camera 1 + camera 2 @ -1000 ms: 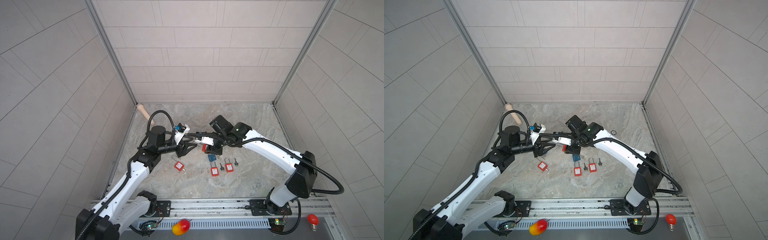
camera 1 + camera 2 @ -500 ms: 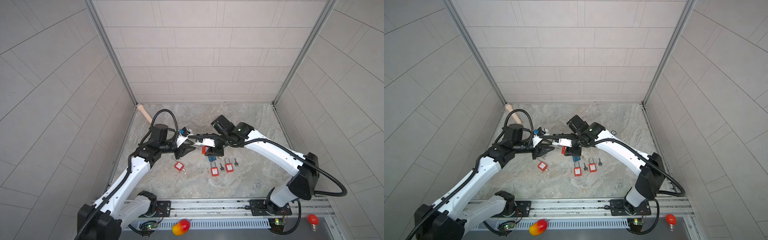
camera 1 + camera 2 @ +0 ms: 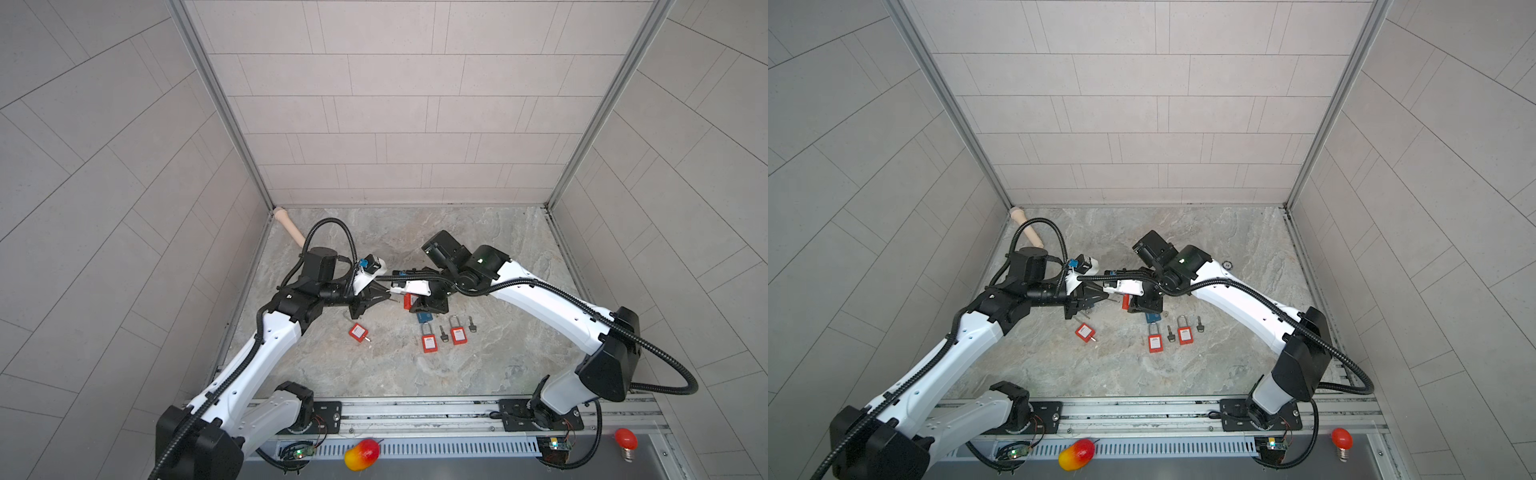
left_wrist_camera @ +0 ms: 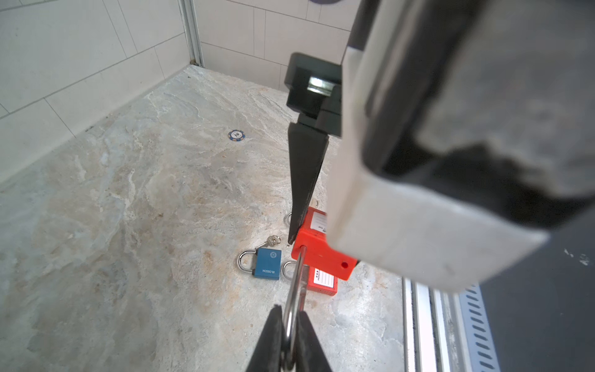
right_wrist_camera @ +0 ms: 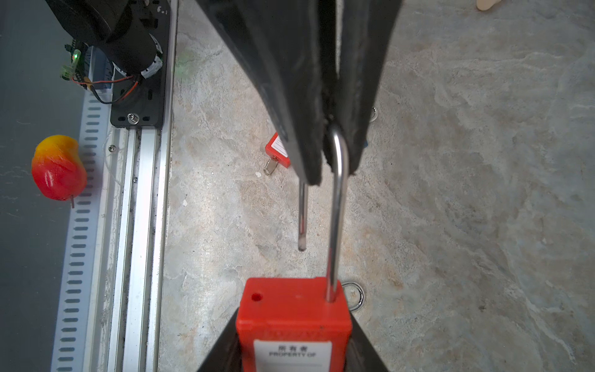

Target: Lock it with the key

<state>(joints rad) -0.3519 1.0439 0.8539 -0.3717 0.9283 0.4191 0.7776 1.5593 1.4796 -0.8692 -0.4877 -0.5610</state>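
Note:
A red padlock hangs above the floor between the two arms, with my right gripper shut on its body. Its steel shackle stands open: the free end hangs beside the empty hole in the body. My left gripper is shut on the bend of the shackle. In both top views the two grippers meet at this padlock. Two loose keys lie on the floor near the front. Whether a key sits in the held padlock is hidden.
On the marble floor lie a blue padlock, two red padlocks and a third red one with a key in it. A wooden handle leans in the back left corner. A poker chip lies behind the right arm.
My left gripper has closed on the shackle of the held padlock. The right gripper has kept its hold and hardly moved.

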